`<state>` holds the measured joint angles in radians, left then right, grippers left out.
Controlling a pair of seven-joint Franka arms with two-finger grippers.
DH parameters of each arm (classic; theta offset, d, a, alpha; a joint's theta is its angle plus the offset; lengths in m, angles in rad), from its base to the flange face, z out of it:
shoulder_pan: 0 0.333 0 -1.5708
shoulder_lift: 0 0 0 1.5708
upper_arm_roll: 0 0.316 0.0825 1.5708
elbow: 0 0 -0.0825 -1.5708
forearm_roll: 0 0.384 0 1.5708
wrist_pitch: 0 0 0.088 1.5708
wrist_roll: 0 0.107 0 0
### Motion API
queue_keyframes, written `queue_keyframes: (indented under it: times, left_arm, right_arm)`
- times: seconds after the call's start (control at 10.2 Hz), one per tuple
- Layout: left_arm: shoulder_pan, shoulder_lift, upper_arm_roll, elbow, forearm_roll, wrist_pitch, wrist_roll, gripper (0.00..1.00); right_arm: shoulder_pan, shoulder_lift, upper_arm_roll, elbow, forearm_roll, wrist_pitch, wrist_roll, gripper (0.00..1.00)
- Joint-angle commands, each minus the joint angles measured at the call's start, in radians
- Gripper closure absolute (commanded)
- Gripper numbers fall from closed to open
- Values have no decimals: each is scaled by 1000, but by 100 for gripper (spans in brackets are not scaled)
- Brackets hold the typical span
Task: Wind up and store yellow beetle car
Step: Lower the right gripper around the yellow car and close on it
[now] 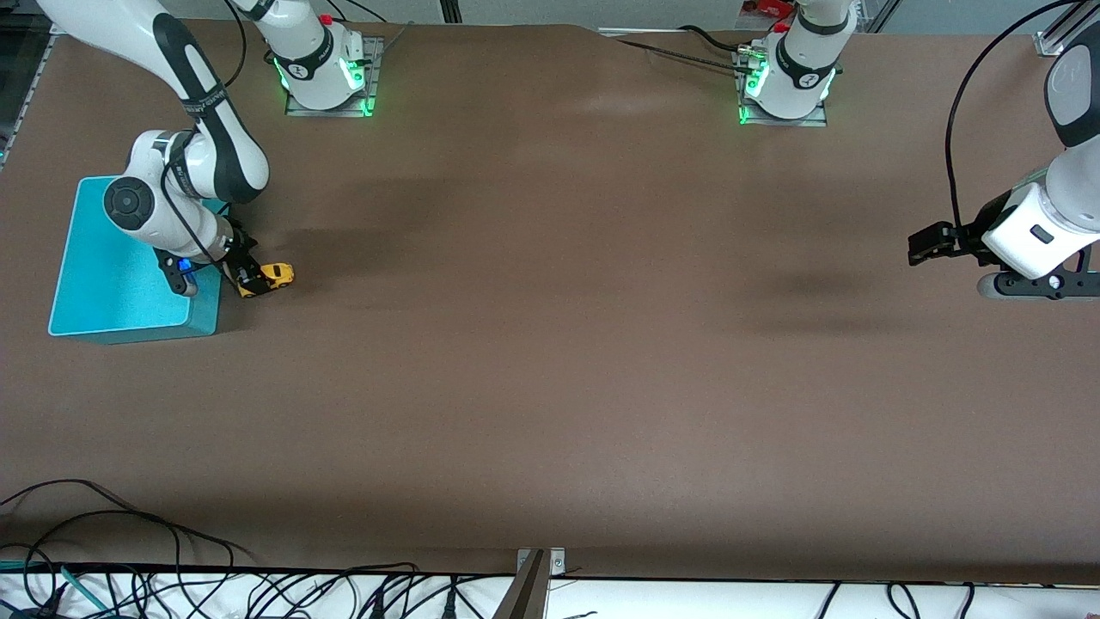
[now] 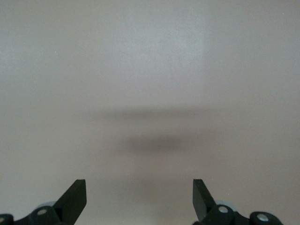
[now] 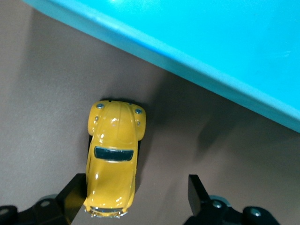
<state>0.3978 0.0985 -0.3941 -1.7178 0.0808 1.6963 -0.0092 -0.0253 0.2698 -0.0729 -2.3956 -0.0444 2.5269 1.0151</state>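
I have the right pincer [image 1: 252, 277] down at the desk [image 1: 550, 361], at the right arm's end, just beside the teal box [image 1: 120, 266]. Its fingers stand apart and straddle the yellow beetle car [image 1: 277, 275]. In the right wrist view the car [image 3: 114, 157] sits on its wheels on the desk, close against one finger [image 3: 75, 192] with a clear gap to the other, so I judge the fingers are not clamped on it yet. The teal box edge [image 3: 187, 51] runs close by the car, but the two do not touch.

The left pincer [image 1: 924, 245] waits over bare desk at the left arm's end, well apart from everything. Its fingers [image 2: 75, 194] are spread wide with nothing between them.

As for progress, I read this as early. The car is on the desk, outside the box, and nothing shows me whether it has been wound. What I think is left: close on the car, wind it, likely by dragging it along the desk, then lift it and set it in the teal box. The off-centre position worries me a little, since the car may skid or twist as the fingers close.
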Motion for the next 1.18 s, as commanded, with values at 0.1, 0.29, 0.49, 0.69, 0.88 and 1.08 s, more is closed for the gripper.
queue_keyframes:
  times: [0.1,0.29,0.49,0.69,0.88,1.08]
  left_arm:
    - [7,-3,-3,4,-3,-14,26,0]
    - [7,-3,-3,4,-3,-14,26,0]
    - [9,-3,-3,4,-3,-14,26,0]
    - [9,-3,-3,4,-18,-14,28,0]
    - [9,-5,-2,6,-44,-12,28,0]
    - [9,-5,-2,4,-44,-11,26,0]
  right_arm:
    - [-10,-7,-5,-4,-6,19,132,82]
    - [-10,-14,-5,0,-6,19,195,100]
    - [-8,-40,-5,9,-5,12,200,100]
    - [-8,-85,-5,29,-5,-17,198,100]
    - [-8,-122,-4,52,-8,-42,265,100]
    - [-7,-148,4,90,-11,-59,299,100]
